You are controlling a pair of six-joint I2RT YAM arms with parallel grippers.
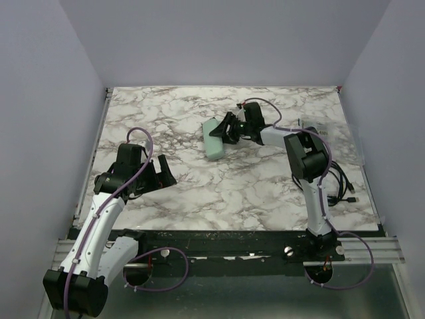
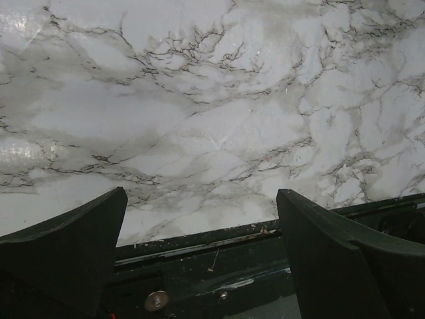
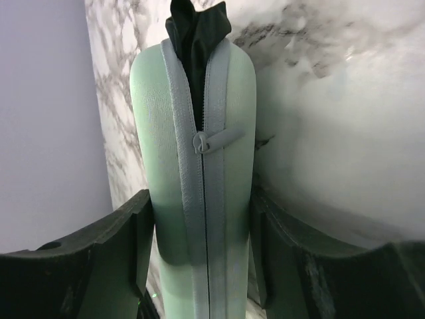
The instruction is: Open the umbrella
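The umbrella shows only as a tuft of black fabric [image 3: 197,33] poking out of the partly unzipped far end of a pale mint-green case [image 3: 156,133]; the rest is hidden inside. The grey zipper pull [image 3: 216,141] sits about a third of the way down. My right gripper [image 3: 199,226] is shut on the case, one finger on each side. In the top view the case [image 1: 214,143] lies at the table's middle back with the right gripper [image 1: 226,131] on it. My left gripper [image 1: 163,174] is open and empty at the front left, and its fingers [image 2: 66,246] frame bare marble.
A coiled black cable [image 1: 340,183] lies by the right arm near the table's right edge. The marble table [image 1: 199,193] ends at a black front rail [image 2: 199,266] just below the left gripper. Grey walls enclose the left, back and right sides.
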